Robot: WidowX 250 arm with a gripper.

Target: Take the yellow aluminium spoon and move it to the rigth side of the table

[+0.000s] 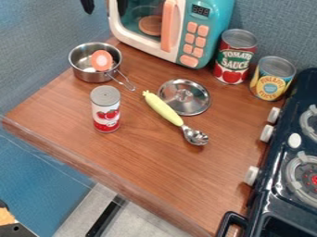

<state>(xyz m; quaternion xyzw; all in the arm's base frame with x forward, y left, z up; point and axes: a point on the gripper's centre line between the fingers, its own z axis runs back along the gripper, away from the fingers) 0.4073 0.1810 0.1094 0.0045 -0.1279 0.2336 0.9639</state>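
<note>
Tabletop (155, 176) of brown wood lies before you; take its middle as the centre of a clock, with twelve at the top of your view. Starting from the left, steel saucepan (93, 76) stands at eleven o'clock, and its wire handle points between four and five. Inside it you see an orange round piece (101, 60) with a pale centre. Higher, toward eleven at the top edge, is the black hand (88, 5), above the work surface; you cannot tell from here how far it is open, nor if it has hold of something. At ten o'clock, the small red and white can (105, 111) stands upright. Next, between twelve and one, is the toy microwave (213, 23), turquoise and white, with orange handle and buttons. Your spoon (163, 109) lies near the middle, its yellow handle end toward eleven and its metal bowl toward between four and five. Just beside the handle, between one and two, lies the round steel lid (184, 96); you cannot tell if they touch. Farther out in this same direction, the tall red can (235, 56) stands upright near the microwave. The yellow can (272, 78) stands at two, and the dark toy stove (272, 194) is from two to four.
</note>
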